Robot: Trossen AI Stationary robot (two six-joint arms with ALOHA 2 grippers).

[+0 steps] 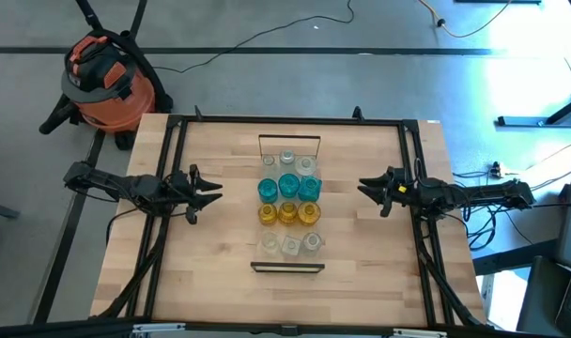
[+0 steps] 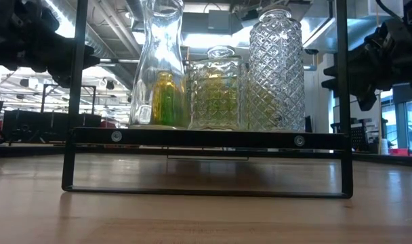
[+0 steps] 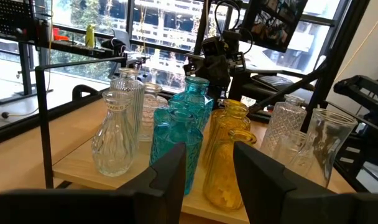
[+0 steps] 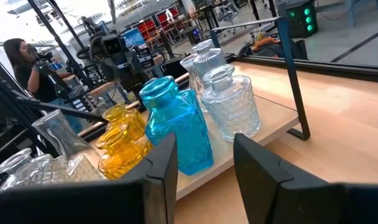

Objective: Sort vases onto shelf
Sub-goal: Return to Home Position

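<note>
The glass vases [image 1: 287, 186], slick, brittle and best pinched at their narrow necks, fill the shelf [image 1: 289, 260] end to end, while the left gripper [image 1: 206, 194] and right gripper [image 1: 368, 188] hang released and empty off its long edges.

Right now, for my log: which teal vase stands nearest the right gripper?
The teal vase at the row's right end in the high view, facing the right gripper; the other two teal ones stand farther left.

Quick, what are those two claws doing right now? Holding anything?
Left gripper: open, holding nothing, hovers left of the shelf.
Right gripper: open, holding nothing, hovers right of the shelf.
</note>
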